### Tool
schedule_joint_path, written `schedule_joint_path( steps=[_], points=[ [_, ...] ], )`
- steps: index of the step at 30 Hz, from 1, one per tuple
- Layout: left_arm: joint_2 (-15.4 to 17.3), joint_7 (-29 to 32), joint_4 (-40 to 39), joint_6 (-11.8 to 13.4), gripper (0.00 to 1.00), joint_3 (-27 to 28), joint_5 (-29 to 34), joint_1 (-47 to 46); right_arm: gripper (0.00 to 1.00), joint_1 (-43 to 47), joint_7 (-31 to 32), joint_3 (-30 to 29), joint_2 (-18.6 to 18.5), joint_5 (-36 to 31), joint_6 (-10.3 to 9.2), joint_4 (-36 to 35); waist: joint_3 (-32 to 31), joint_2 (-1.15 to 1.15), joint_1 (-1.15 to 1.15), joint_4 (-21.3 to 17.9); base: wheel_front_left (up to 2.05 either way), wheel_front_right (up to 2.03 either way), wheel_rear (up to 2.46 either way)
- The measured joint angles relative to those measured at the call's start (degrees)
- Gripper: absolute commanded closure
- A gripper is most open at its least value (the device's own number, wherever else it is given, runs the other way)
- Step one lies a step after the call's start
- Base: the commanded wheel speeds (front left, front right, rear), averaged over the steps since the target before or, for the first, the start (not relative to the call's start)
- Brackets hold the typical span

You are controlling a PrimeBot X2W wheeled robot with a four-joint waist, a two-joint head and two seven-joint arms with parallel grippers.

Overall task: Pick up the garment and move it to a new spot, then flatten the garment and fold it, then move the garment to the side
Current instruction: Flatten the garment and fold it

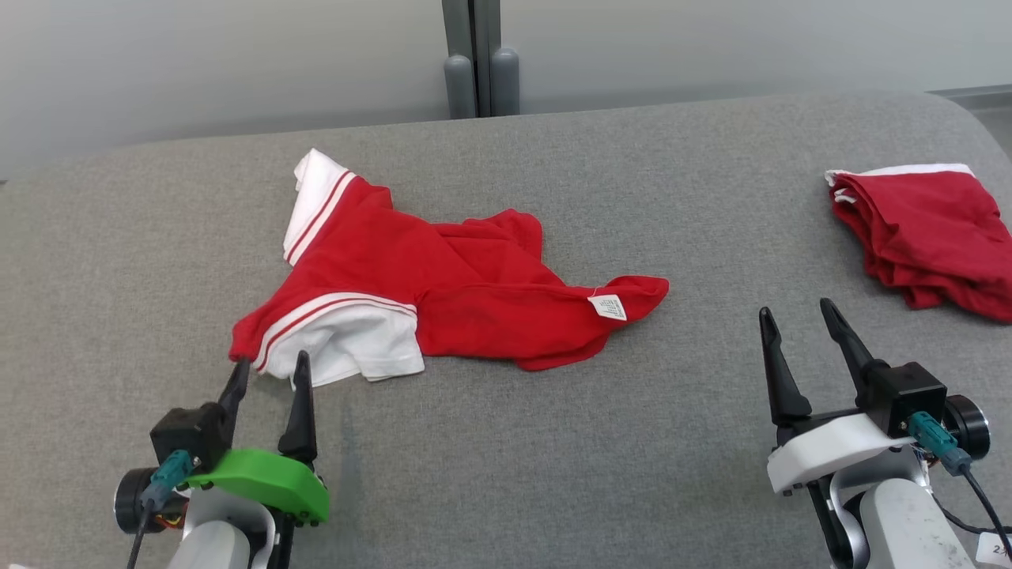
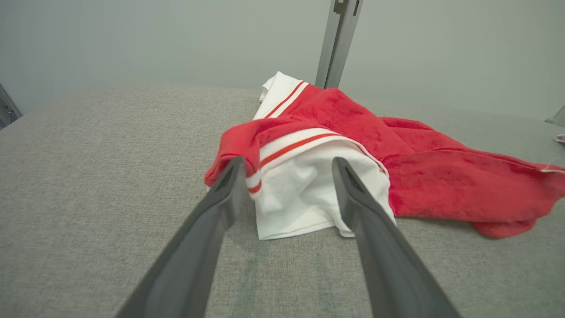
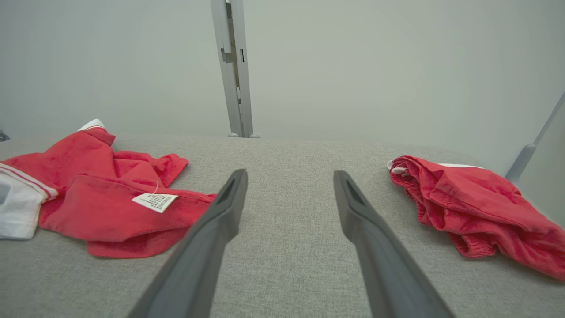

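Left gripper (image 1: 273,362) jaws spread wide, empty, tips right at white sleeve (image 1: 348,348) of red shirt (image 1: 443,292). Shirt crumpled mid grey surface (image 1: 553,442), long axis left to right across my view. Right gripper (image 1: 796,310) also wide, empty, well apart from shirt's tag end. I judge left arm nearer.

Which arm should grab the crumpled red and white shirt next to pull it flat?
Left, probably. The left arm holds its open jaws right at the white sleeve of the crumpled red-and-white shirt. The right arm points its open jaws at bare grey fabric surface, away from the shirt.
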Motion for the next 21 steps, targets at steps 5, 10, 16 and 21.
schedule_joint_path(
  steps=[5,10,16,21],
  points=[
    [-0.3,0.0,0.8,-0.7,0.0,0.3,0.9,1.0,0.0,0.8,0.0,0.8,0.0,0.3,0.0,0.4,-1.5,0.0,0.0,0.6,0.0,0.0,0.0],
    [0.0,0.0,-1.0,-0.9,0.0,1.8,2.1,0.8,0.0,1.1,0.0,0.9,0.0,0.3,0.0,0.2,-1.9,0.0,0.0,0.0,0.0,0.0,0.0],
    [-1.4,0.0,-3.5,-1.2,0.0,2.6,3.0,3.1,0.0,1.7,0.0,0.4,0.0,0.3,0.0,0.1,-2.1,0.0,0.0,-0.4,0.0,0.0,0.0],
    [-2.5,0.0,-0.7,-1.4,0.0,3.9,1.7,4.2,0.0,1.6,0.0,0.5,0.0,0.3,0.0,-0.1,-1.5,0.0,0.0,-0.5,0.0,0.0,0.0]
  ],
)
